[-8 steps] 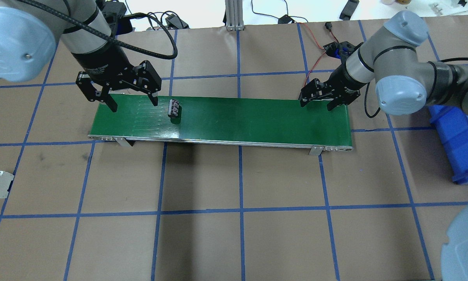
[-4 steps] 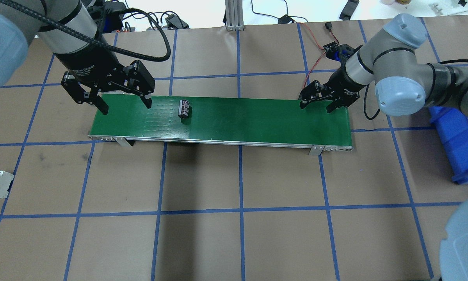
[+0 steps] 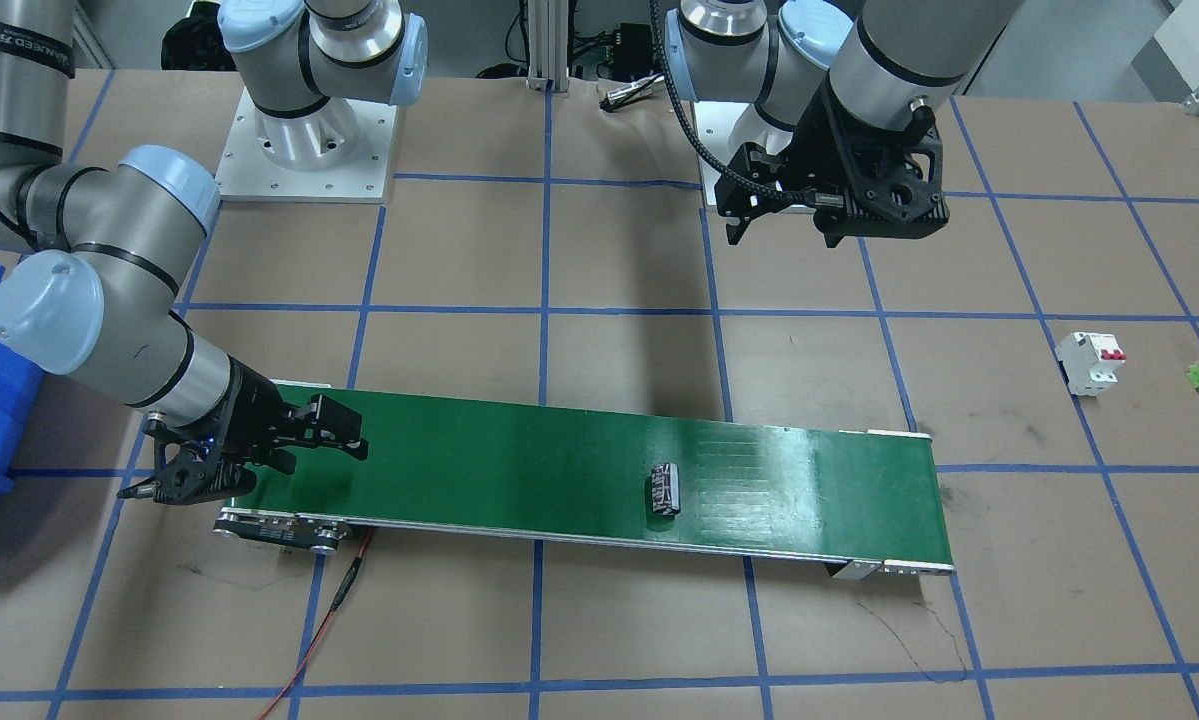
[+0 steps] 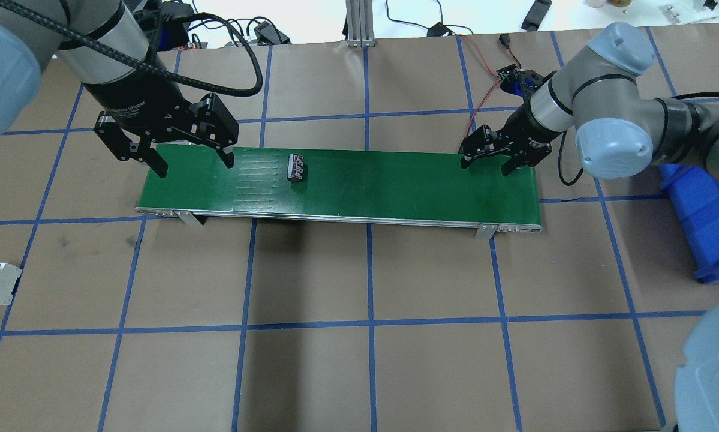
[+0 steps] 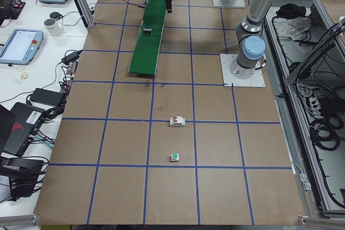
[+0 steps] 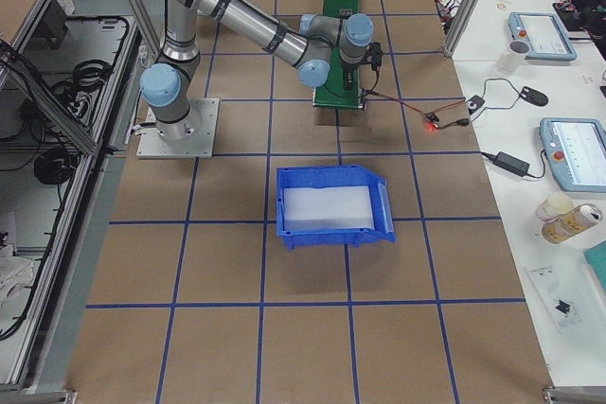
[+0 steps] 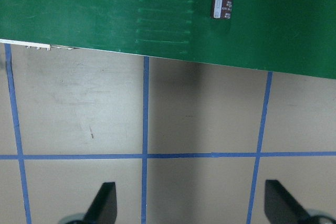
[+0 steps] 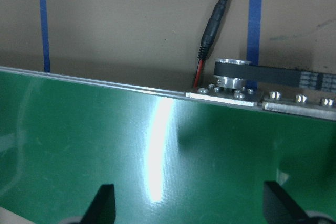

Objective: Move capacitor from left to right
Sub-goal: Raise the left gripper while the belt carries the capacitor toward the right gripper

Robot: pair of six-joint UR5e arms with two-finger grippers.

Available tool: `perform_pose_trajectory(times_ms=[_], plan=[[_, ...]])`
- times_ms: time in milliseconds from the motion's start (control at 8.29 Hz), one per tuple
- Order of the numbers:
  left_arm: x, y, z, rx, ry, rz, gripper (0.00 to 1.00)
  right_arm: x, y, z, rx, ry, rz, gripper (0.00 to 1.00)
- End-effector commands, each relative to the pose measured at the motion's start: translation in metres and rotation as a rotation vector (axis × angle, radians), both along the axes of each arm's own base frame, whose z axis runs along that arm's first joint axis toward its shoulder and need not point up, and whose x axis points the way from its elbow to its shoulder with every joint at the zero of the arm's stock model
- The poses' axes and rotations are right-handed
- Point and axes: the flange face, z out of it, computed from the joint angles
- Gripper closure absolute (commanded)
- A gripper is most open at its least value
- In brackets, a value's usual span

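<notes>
Ideally the right gripper (image 4: pixel 485 167), fingers wide over the belt's (image 4: pixel 395 186) end, closes only once the capacitor (image 4: pixel 296 167) lies squarely between them, while the left gripper (image 4: pixel 195 166) hangs equally wide.

Overhead cam: behind the robot, high, looks forward and down, whole green belt (image 4: pixel 395 186) in frame at mid range. Front cam: opposite side, faces the robot, steep down, so sides are mirrored. These two share the belt and the capacitor (image 4: pixel 296 167) on it. Left-end cam: far back, high, looks along the table (image 5: pixel 178 149), belt small at top. Right-end cam: same from the other end, blue bin (image 6: pixel 322 173) nearer than the belt. Left wrist cam: straight down, close, shows belt edge, capacitor and left gripper (image 7: pixel 189 208) tips at frame bottom. Right wrist cam: very close, angled at the belt's end pulley (image 8: pixel 231 81).
</notes>
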Motion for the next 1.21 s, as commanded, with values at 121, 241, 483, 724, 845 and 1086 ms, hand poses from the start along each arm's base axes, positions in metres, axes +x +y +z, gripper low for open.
perform_pose_trajectory(times_ms=[121, 241, 483, 724, 845, 1086], plan=[[-0.0005, -0.0002, -0.0012, -0.001, 0.002, -0.007, 0.00, -0.0003, 0.0013, -0.0016, 0.017, 0.003, -0.001, 0.00], [-0.0005, -0.0006, -0.0026, 0.002, 0.002, -0.007, 0.00, -0.0003, 0.0013, -0.0016, 0.017, 0.003, 0.001, 0.00], [0.0002, -0.0009, -0.0025, 0.000, 0.002, -0.005, 0.00, -0.0010, 0.0010, -0.0095, 0.034, 0.008, -0.002, 0.00], [-0.0005, -0.0007, -0.0025, 0.000, 0.002, -0.007, 0.00, -0.0009, 0.0010, -0.0085, 0.032, 0.007, -0.004, 0.00], [-0.0005, -0.0007, -0.0025, 0.000, 0.002, -0.007, 0.00, -0.0009, 0.0010, -0.0085, 0.032, 0.007, -0.004, 0.00], [0.0004, -0.0009, -0.0025, 0.000, 0.000, -0.005, 0.00, -0.0014, 0.0011, -0.0087, 0.032, 0.013, -0.003, 0.00]])
